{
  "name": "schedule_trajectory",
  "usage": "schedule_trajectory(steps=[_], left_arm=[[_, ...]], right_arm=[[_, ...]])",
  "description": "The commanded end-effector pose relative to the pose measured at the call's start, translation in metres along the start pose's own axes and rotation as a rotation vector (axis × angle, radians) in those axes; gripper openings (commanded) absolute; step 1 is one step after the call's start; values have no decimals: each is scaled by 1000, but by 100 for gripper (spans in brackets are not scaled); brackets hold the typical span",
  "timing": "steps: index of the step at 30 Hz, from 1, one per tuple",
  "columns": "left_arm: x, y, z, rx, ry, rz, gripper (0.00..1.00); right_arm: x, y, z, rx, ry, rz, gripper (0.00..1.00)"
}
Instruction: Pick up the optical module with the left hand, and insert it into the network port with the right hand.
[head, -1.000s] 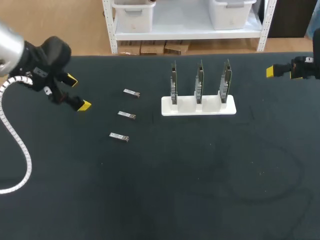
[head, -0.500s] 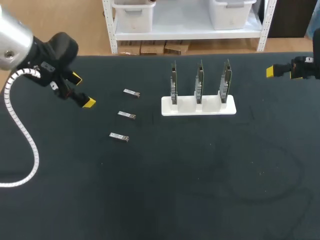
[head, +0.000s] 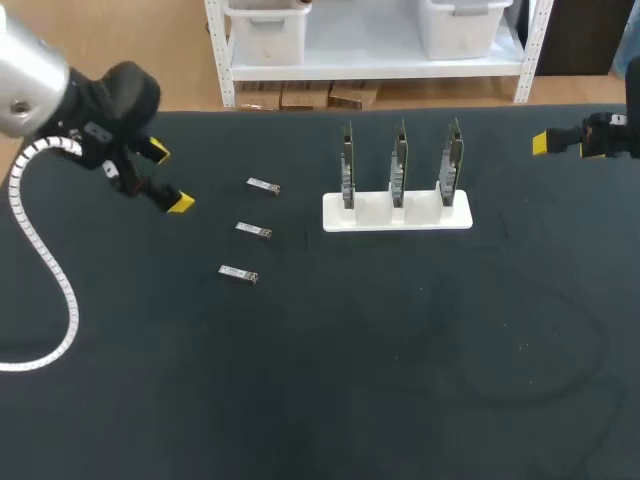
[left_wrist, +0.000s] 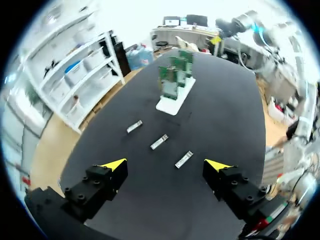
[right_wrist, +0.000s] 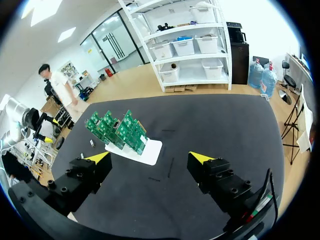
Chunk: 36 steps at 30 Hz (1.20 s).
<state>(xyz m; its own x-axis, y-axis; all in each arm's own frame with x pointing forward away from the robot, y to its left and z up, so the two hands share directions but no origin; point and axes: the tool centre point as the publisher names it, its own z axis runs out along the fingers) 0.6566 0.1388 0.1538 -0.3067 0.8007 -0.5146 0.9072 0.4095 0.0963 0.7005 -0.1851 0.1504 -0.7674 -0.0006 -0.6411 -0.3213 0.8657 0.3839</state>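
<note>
1. The left end effector (head: 168, 178) hung at the upper left of the head view. Its yellow-tipped fingers were spread wide and held nothing.
2. Three optical modules lay on the table (head: 400, 380) in a slanting column left of centre: the upper module (head: 263, 185), the middle module (head: 253, 231) and the lower module (head: 238, 274). None was touched.
3. All three lay to the right of the left end effector, with the upper module nearest its level. Each long axis ran roughly left to right across the frame, while the two fingertips stood one above the other (so a squeeze would probably cross a module's short width).
4. In the left wrist view the modules lay ahead of the spread fingers, with the middle module (left_wrist: 159, 142) about midway between them.
5. The left arm was far nearer. The right end effector (right_wrist: 149, 157), also spread and empty, sat at the head view's upper right edge. It was well apart from the circuit boards (head: 399, 160) upright in their white stand (head: 396, 212).
</note>
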Motion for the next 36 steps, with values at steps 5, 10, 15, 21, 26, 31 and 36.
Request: schedule_trajectory(steps=[5,10,15,21,26,31,36], left_arm=[[-33,-26,4,74,149,286,100],[-30,-32,14,151,275,403,100],[-19,-25,25,202,320,424,100],[-6,-22,43,197,427,469,100],[-3,-29,51,216,444,485,100],[4,-44,56,245,459,497,100],[15,-59,50,234,431,469,100]], right_arm=[[1,1,-1,4,-1,0,100],[1,1,-1,4,-1,0,100],[1,1,-1,4,-1,0,100],[1,1,-1,4,-1,0,100],[1,1,-1,4,-1,0,100],[1,1,-1,4,-1,0,100],[1,1,-1,4,-1,0,100]])
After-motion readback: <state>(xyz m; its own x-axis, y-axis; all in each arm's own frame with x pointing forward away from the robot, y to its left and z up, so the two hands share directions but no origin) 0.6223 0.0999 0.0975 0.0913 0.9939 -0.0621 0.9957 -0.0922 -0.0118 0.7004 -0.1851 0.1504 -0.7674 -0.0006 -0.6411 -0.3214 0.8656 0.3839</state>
